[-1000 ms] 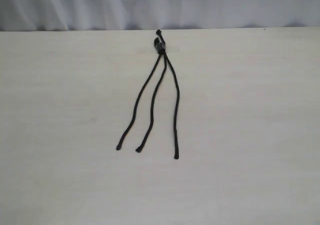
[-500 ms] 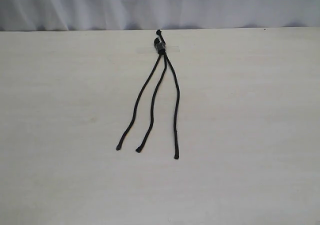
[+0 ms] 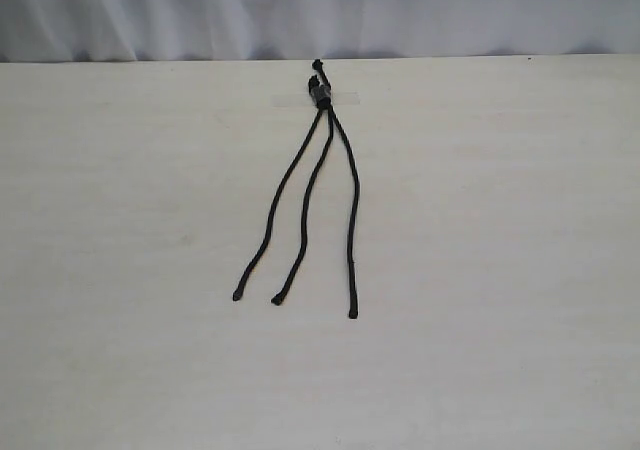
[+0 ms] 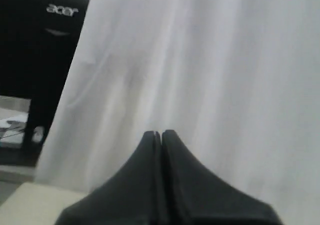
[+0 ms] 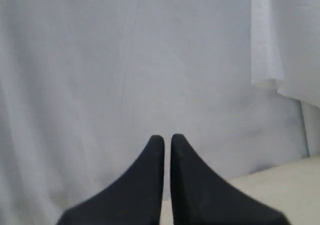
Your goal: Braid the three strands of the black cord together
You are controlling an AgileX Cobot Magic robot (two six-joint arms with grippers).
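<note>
Black cord [image 3: 321, 92], three strands [image 3: 304, 220] uncrossed; left gripper [image 4: 157, 134] pressed together, right gripper [image 5: 167, 137] seemingly too; pinch outer tip first.

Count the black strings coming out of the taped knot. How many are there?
3. From the taped knot, the left strand, the middle strand and the right strand fan toward the camera across the table, side by side, tips apart. None seems hidden.

the black cord [image 3: 320, 92] lies taped, the three strands [image 3: 310, 195] fanned apart, unbraided.
</note>
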